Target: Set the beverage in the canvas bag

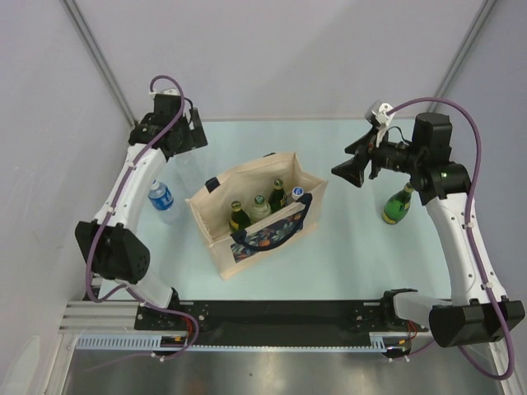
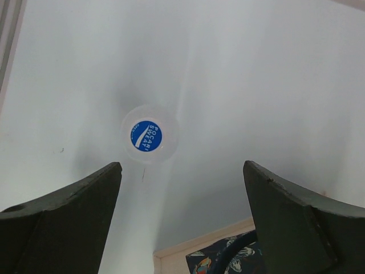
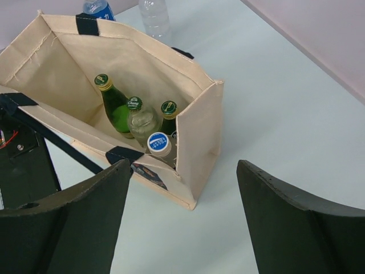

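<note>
The beige canvas bag [image 1: 221, 247] [image 3: 201, 131] with navy handles stands open mid-table. Several bottles stand in it: green glass ones [image 3: 114, 105] and a white one with a blue cap [image 3: 158, 142]. On the table stand a blue-labelled bottle [image 1: 161, 197] left of the bag and a green bottle [image 1: 398, 206] at the right. My left gripper [image 1: 196, 132] [image 2: 182, 165] hangs open above a blue-capped bottle [image 2: 146, 136] seen from the top, holding nothing. My right gripper [image 1: 350, 171] [image 3: 184, 164] is open and empty, raised to the right of the bag, beside the green bottle.
A clear plastic bottle [image 3: 154, 17] stands beyond the bag's far side, next to the blue-labelled one [image 3: 98, 7]. The bag's printed corner [image 2: 228, 257] shows below my left fingers. Walls close the table at the back and sides.
</note>
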{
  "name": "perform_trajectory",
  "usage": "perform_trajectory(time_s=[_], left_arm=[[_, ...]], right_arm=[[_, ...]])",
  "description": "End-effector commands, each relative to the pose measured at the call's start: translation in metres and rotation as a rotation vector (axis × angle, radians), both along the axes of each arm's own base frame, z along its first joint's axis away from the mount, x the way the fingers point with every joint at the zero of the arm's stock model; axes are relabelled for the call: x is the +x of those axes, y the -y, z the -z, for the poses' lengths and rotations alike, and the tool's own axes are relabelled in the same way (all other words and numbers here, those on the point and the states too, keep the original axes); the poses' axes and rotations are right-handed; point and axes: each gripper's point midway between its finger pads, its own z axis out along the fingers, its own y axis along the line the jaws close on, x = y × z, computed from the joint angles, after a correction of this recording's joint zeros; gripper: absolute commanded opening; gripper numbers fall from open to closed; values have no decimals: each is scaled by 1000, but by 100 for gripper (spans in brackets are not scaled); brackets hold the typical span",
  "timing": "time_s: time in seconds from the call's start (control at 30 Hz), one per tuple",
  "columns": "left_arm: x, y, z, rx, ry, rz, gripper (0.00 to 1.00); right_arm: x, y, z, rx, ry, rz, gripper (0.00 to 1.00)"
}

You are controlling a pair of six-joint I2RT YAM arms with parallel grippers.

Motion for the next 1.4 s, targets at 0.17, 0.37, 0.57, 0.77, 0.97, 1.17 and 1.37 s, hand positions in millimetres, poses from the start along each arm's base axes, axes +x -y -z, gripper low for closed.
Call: perform_trajectory(time_s=[0.17, 0.37, 0.57, 0.77, 0.97, 1.17, 1.37], left_arm=[[13, -31, 15, 64, -58, -64, 83], [23, -31, 34, 35, -99, -44, 71], [25, -32, 43, 34, -124, -36, 63], [25, -32, 42, 38, -120, -18, 49], [22, -32, 49, 51, -144, 1, 43], [21, -30, 50, 51, -147, 21, 44], [18, -27, 57, 46, -173, 46, 45]], right_arm=[[6, -2, 1, 10, -9, -9, 81], [6, -1, 1, 4, -7, -7, 81], [5, -1, 0, 2, 0, -8, 81], [1, 0, -2, -7, 7, -12, 81], [-3, 1, -4, -11, 13, -14, 81], [-5, 1, -7, -16, 19, -16, 81], [-8, 2, -12, -30, 29, -23, 81]])
